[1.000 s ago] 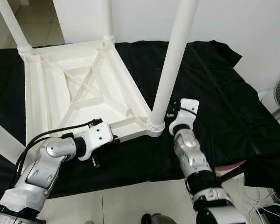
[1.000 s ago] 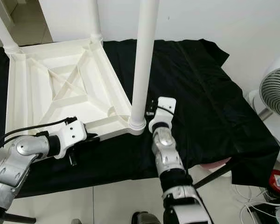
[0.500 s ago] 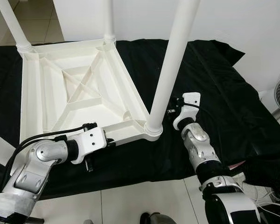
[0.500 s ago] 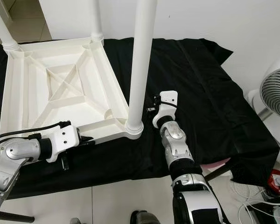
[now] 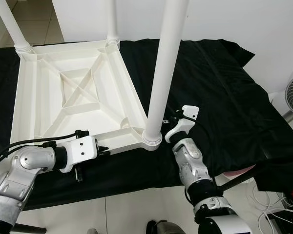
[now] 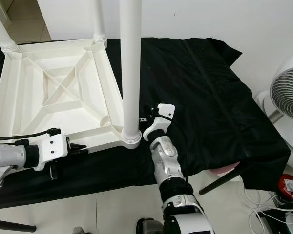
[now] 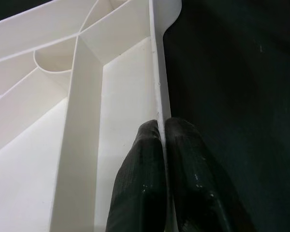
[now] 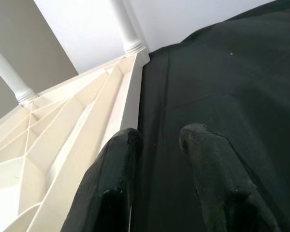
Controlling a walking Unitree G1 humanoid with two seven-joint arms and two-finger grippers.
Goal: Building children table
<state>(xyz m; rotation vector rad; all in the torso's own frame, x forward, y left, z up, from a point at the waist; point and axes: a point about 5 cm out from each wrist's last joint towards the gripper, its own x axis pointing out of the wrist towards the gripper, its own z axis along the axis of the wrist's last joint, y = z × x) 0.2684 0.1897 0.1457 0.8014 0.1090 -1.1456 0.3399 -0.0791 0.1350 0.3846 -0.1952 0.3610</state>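
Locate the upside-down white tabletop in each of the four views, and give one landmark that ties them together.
Left eye view: upside-down white tabletop, upper left, on the black cloth.
Right eye view: upper left too.
Left wrist view: its near rim runs between the left gripper fingers, which pinch it.
Right wrist view: its side edge lies beside the open right gripper.
Shared landmark: the cross-ribbed underside.

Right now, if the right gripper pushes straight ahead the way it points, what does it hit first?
Probably nothing soon: the right gripper points along the black cloth, running alongside the tabletop's outer edge. Depth is uncertain.
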